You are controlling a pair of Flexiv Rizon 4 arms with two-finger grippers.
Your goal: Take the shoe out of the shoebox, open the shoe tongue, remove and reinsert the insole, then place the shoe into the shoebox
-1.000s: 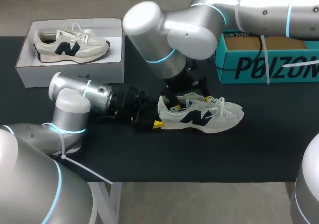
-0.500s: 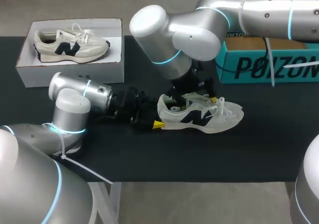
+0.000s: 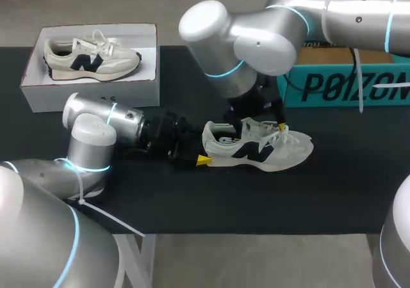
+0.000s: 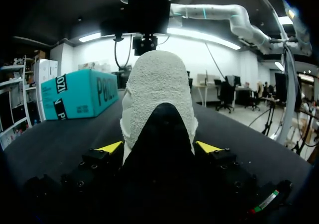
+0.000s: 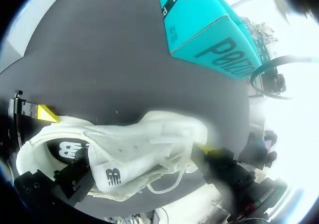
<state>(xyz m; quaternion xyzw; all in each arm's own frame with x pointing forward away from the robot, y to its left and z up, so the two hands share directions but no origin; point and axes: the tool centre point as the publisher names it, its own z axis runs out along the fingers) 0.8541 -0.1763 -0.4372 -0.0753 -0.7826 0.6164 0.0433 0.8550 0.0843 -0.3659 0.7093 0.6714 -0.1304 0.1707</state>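
So, shoe (image 3: 259, 148): on its sole on table (image 3: 192, 198), outside both boxes, heel between my left fingers.
Left gripper (image 4: 158, 147): clamped on the heel, yellow tips (image 4: 110, 147) pressing from both sides, spread just the heel's width.
Right gripper (image 3: 266, 123): over tongue (image 3: 253, 128) and laces; open, holding nothing.
White shoebox (image 3: 90, 89): well apart from left fingers, holds second shoe (image 3: 90, 56).
Teal box (image 3: 346, 83): beyond right gripper, clear of the shoe.
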